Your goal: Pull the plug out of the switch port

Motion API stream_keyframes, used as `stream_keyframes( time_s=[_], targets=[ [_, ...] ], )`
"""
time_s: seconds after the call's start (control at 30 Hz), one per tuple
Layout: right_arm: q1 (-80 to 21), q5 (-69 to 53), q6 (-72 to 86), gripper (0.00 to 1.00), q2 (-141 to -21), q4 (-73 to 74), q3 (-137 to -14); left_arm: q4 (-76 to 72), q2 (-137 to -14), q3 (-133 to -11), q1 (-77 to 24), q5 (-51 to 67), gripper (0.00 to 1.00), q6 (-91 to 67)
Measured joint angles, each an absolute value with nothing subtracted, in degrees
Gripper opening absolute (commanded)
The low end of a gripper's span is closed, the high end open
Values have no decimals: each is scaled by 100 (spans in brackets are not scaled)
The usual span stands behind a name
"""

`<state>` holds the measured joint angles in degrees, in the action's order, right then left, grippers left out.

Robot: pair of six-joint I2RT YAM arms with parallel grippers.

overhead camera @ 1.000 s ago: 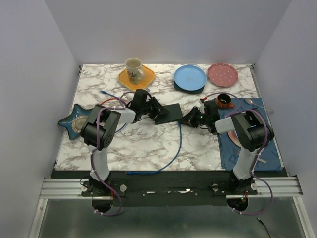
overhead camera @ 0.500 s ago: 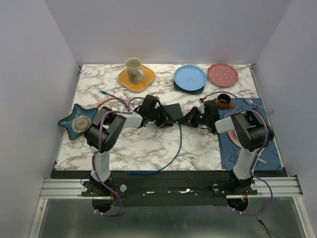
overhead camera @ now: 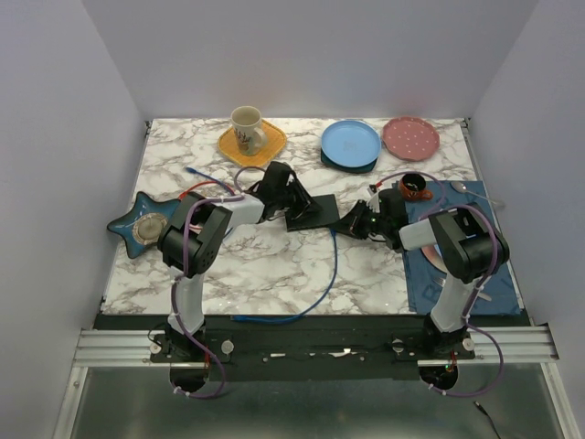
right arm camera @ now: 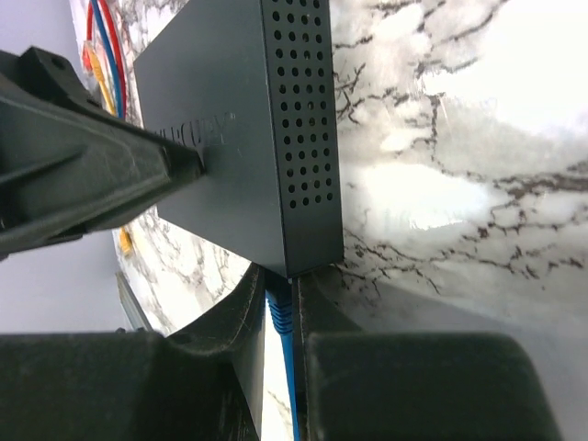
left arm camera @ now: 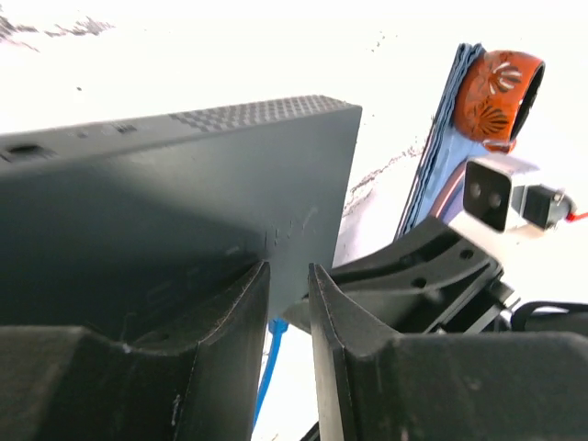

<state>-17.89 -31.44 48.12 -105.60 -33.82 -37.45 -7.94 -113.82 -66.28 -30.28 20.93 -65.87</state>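
Note:
The flat black switch box (overhead camera: 313, 209) lies mid-table, also in the left wrist view (left arm camera: 184, 184) and the right wrist view (right arm camera: 239, 138). A blue plug (right arm camera: 278, 308) sits in the port on its near edge; the socket itself is hidden by the plug. The blue cable (overhead camera: 331, 265) runs from it toward the table's front. My right gripper (overhead camera: 350, 222) (right arm camera: 278, 287) is shut on the plug, right against the box edge. My left gripper (overhead camera: 291, 205) (left arm camera: 287, 268) is over the box's left part, both fingers over its top face.
A mug (overhead camera: 245, 125) on a yellow plate (overhead camera: 265, 146), a blue plate (overhead camera: 350, 143) and a pink plate (overhead camera: 409, 137) stand at the back. A star-shaped dish (overhead camera: 137, 224) is at the left. An orange cup (overhead camera: 413, 187) and blue mat (overhead camera: 457, 265) are at the right. Loose red and blue wires (overhead camera: 206, 181) lie behind my left arm.
My left gripper has shifted slightly over the box's left part. The box has shifted slightly. My right gripper stays on the plug.

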Motion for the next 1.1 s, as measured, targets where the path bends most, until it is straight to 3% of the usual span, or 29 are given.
stream_keyframes(
  time_s=[0.3, 0.7, 1.1],
  targets=[
    [-1789, -3151, 4764, 0, -10510, -3369, -3695, -897, -11238, -6418, -3052, 1997, 39, -6560],
    [-1787, -3225, 4724, 1, -10510, -3002, -3876, 132, -10792, -6169, -3809, 864, 41, -5992],
    [-1789, -3387, 4569, 1, -10510, -2987, -3828, -30, -11109, -6329, -3553, 1251, 41, -6403]
  ],
)
